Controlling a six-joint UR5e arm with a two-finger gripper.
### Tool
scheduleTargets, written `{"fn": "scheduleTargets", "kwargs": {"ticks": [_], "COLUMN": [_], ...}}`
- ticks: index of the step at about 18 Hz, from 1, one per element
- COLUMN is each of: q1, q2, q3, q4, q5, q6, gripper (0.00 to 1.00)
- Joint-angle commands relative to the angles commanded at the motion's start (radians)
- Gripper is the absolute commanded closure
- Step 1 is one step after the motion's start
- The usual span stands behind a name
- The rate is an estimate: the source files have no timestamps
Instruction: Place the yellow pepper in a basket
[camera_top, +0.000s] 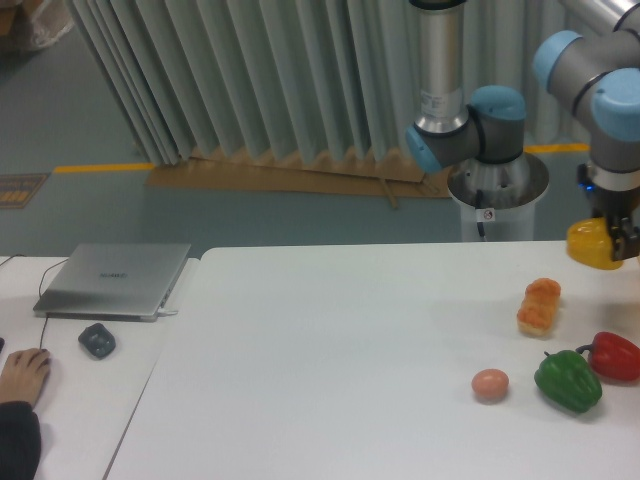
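Far left, at the edge: a person's hand (22, 373) resting on the side table, beside a dark mouse (97, 340) and a closed laptop (114, 279); all well apart from the work, probably an operator only watching.

On the white table (330, 370), toward the right: a pinkish egg (490, 383), then an orange-tan bread loaf (538, 305) lying tilted, then a green pepper (568, 379) touching or almost touching a red pepper (615, 354). Left on the table, since not part of the task.

At the right edge, high above the table: the gripper (612, 240), closed around the yellow pepper (594, 244). Only partly visible, cut by the frame edge, but clearly clamping the pepper from above. Held lifted, well clear of the loaf and the other peppers, most likely to avoid knocking them during carrying.

No basket visible anywhere; presumably outside the frame to the right. Step in hand, by judgement: transport of the pepper toward the basket, release not yet done.
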Motion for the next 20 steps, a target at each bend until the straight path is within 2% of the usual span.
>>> {"fn": "scheduleTargets", "kwargs": {"ticks": [5, 10, 14, 17, 20], "q1": [0.086, 0.098, 0.095, 0.095, 0.100], "q2": [-0.015, -0.078, -0.123, -0.166, -0.179], "q3": [0.024, 0.069, 0.089, 0.097, 0.097], "q4": [0.011, 0.031, 0.098, 0.221, 0.241], "q5": [-0.003, -0.006, -0.012, -0.029, -0.032], "q6": [0.104, 0.120, 0.111, 0.106, 0.102], "gripper": [0.50, 0.50, 0.50, 0.50, 0.50]}}
